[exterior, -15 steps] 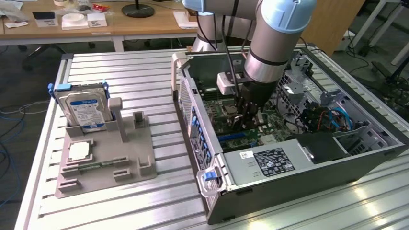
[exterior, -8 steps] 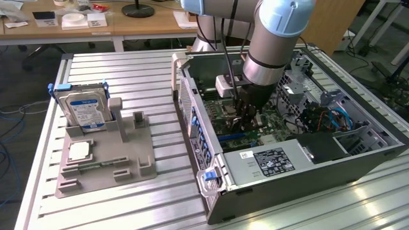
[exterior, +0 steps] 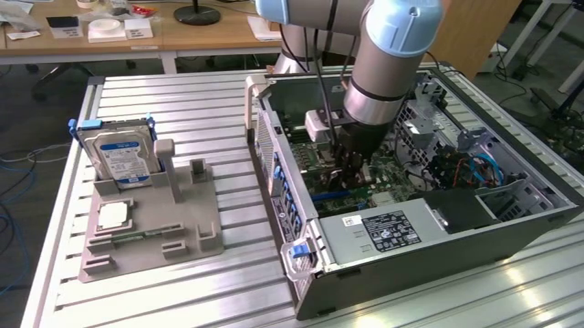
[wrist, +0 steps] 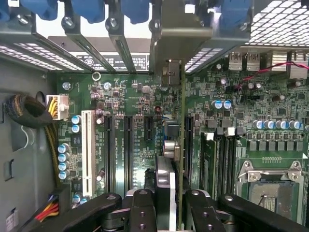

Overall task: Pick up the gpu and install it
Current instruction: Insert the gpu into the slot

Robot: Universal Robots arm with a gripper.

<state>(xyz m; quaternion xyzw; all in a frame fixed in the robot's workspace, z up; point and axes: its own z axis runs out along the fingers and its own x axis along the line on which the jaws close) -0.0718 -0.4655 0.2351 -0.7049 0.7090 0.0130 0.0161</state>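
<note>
My gripper [wrist: 171,198] reaches down into the open computer case [exterior: 511,232] and is shut on the gpu [wrist: 181,125]. I see the card edge-on, a thin green board standing upright between my two fingers [wrist: 142,210], over the dark expansion slots of the green motherboard [wrist: 140,96]. Its silvery bracket end [wrist: 176,43] lies against the case's rear wall, among the slot openings. Whether the card's edge sits in a slot I cannot tell. In the exterior view the gripper [exterior: 345,179] hangs low over the motherboard at the middle of the case.
Outside the case, at the exterior view's left, a grey fixture [exterior: 150,229] holds a blue-labelled hard drive [exterior: 123,154] and a square chip [exterior: 114,215]. Inside the case are the power supply [exterior: 383,232], a white slot [wrist: 88,150], the CPU socket [wrist: 273,188] and a cable bundle [wrist: 24,111].
</note>
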